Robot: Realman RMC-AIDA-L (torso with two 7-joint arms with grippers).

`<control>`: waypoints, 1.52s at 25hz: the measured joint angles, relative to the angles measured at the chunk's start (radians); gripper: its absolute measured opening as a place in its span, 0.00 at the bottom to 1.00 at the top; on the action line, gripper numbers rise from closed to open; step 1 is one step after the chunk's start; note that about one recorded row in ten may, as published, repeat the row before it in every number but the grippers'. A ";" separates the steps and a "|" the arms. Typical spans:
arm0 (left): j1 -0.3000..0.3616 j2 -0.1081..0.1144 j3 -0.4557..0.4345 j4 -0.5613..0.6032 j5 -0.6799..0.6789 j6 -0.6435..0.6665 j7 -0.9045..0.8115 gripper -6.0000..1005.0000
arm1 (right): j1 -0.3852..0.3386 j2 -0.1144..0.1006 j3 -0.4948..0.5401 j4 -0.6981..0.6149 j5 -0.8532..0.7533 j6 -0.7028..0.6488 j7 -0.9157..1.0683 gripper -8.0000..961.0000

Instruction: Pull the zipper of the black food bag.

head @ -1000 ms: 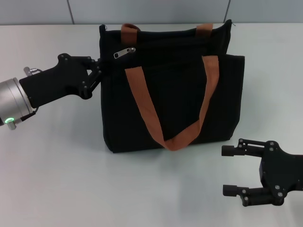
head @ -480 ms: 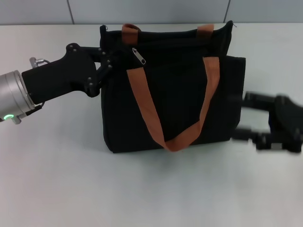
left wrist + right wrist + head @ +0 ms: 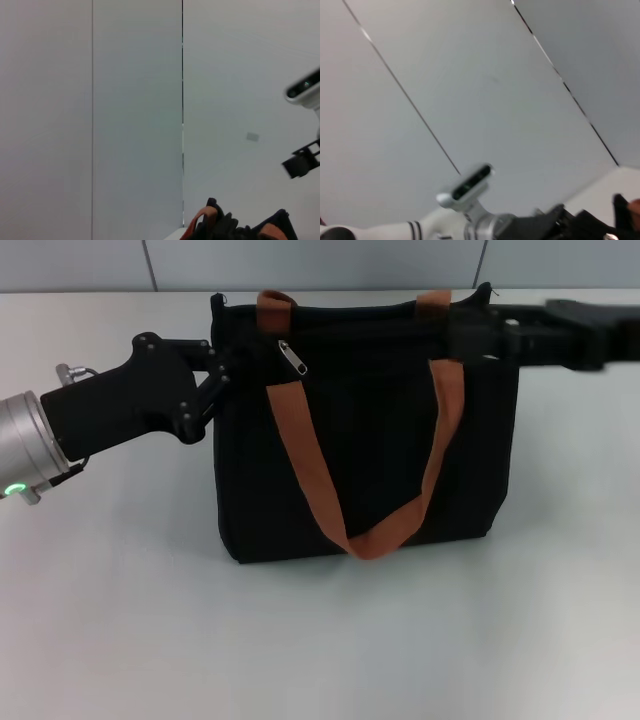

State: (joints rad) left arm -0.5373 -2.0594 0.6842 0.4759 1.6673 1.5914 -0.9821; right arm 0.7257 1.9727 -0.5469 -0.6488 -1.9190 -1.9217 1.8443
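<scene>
The black food bag (image 3: 370,450) stands upright on the white table, with two rust-brown handles (image 3: 300,455). The zipper (image 3: 293,357), a small silver slider with its tab hanging down, sits near the left end of the top zip track. My left gripper (image 3: 222,368) is at the bag's upper left edge, shut on the fabric there, a short way left of the zipper. My right gripper (image 3: 475,335) is blurred at the bag's upper right corner, level with the top edge. The bag's top (image 3: 220,231) shows in the left wrist view, with the right gripper (image 3: 301,164) beyond it.
The white table (image 3: 320,640) lies open in front of the bag and to its left. A grey panelled wall (image 3: 320,262) runs behind the table. The right wrist view shows that wall and the left arm's camera (image 3: 467,186).
My right arm swept from the front right of the table up to the bag's upper right corner. My left gripper moved slightly up and right. The zipper tab flipped from pointing left to hanging down.
</scene>
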 joint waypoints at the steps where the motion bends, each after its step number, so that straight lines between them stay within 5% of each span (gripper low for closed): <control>1: 0.000 0.000 0.000 -0.002 0.000 -0.009 -0.001 0.03 | 0.034 -0.004 -0.043 -0.012 -0.013 0.052 0.036 0.84; 6: 0.004 -0.001 0.000 -0.004 0.000 -0.017 -0.003 0.03 | 0.100 -0.006 -0.171 -0.018 -0.017 0.180 0.134 0.79; 15: 0.011 -0.001 0.000 -0.005 0.000 -0.013 -0.004 0.03 | 0.194 -0.007 -0.313 -0.020 -0.046 0.278 0.289 0.55; 23: 0.011 -0.001 0.000 -0.003 0.000 -0.015 -0.016 0.03 | 0.279 0.025 -0.334 -0.019 -0.170 0.344 0.370 0.34; 38: 0.002 -0.004 0.000 -0.006 0.000 -0.009 -0.017 0.03 | 0.320 0.068 -0.471 -0.033 -0.175 0.464 0.391 0.30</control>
State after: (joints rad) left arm -0.5349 -2.0629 0.6841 0.4694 1.6673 1.5827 -0.9987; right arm 1.0453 2.0411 -1.0183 -0.6815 -2.0942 -1.4579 2.2356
